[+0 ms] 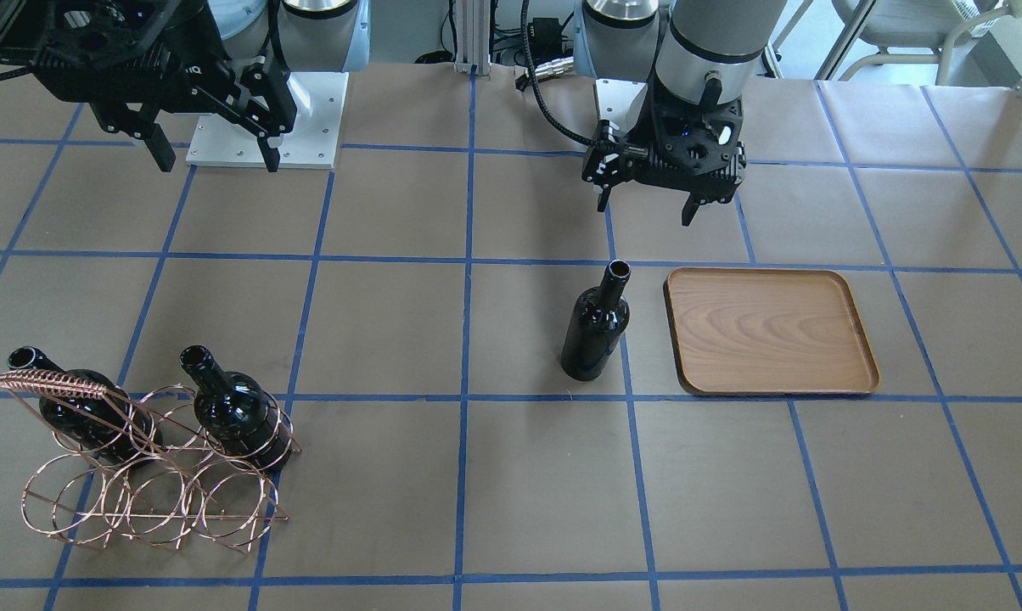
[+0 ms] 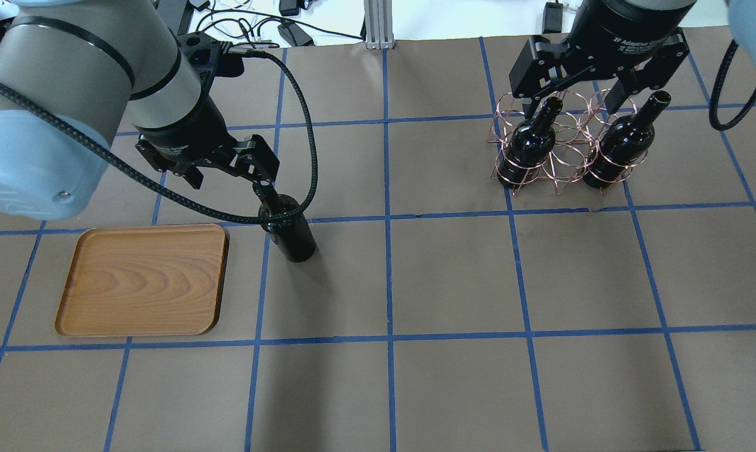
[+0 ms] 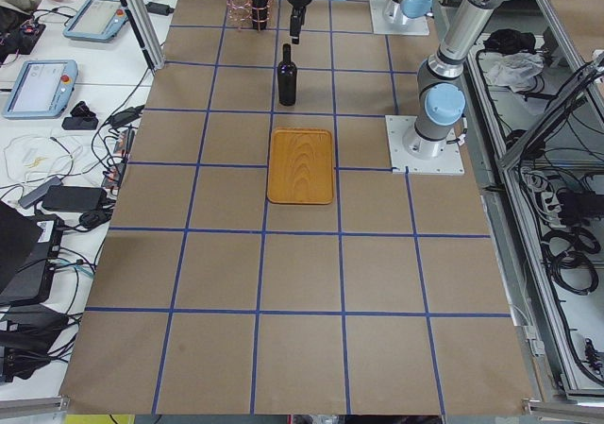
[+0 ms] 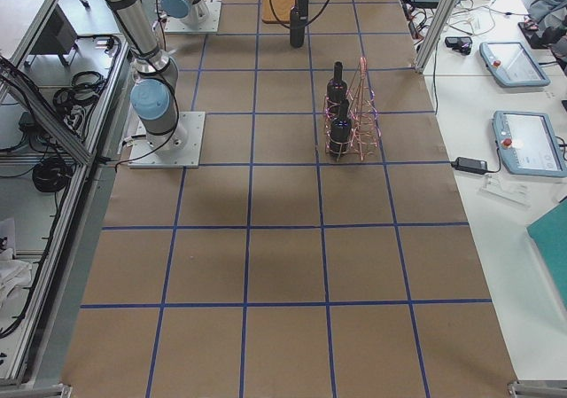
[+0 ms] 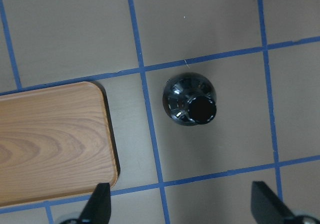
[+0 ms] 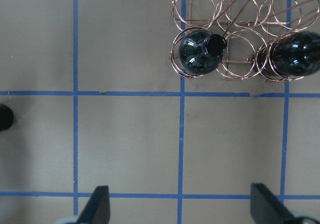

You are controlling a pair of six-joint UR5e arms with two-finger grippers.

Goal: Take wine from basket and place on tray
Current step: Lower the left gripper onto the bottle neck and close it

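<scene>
In the front-facing view you see the wine standing upright on the table, just beside the tray but not touching it, its mouth uncorked. Your left gripper hangs above it on the robot's side, fingers spread apart and clear of the bottle. The right gripper hangs at the table's other end, likewise spread. The basket sits at that end with two other bottles upright in the rings at its two ends. From overhead you see the left gripper above the wine's neck, one finger crossing in front of it. The right gripper is over the basket's top, fingers wide. The left side view shows you the wine on the table between tray and basket, nearer the tray. The right side view puts the basket and its two bottles nearer the camera, the wine further along and the tray beyond. In the left wrist view you look straight down the wine's open mouth. Both fingertips sit at the bottom edge, well apart, with the bottle ahead of them rather than between, and a corner of the tray beside it. In the right wrist view the fingertips are again far apart over the table, with the basket and its two bottles at the top.
</scene>
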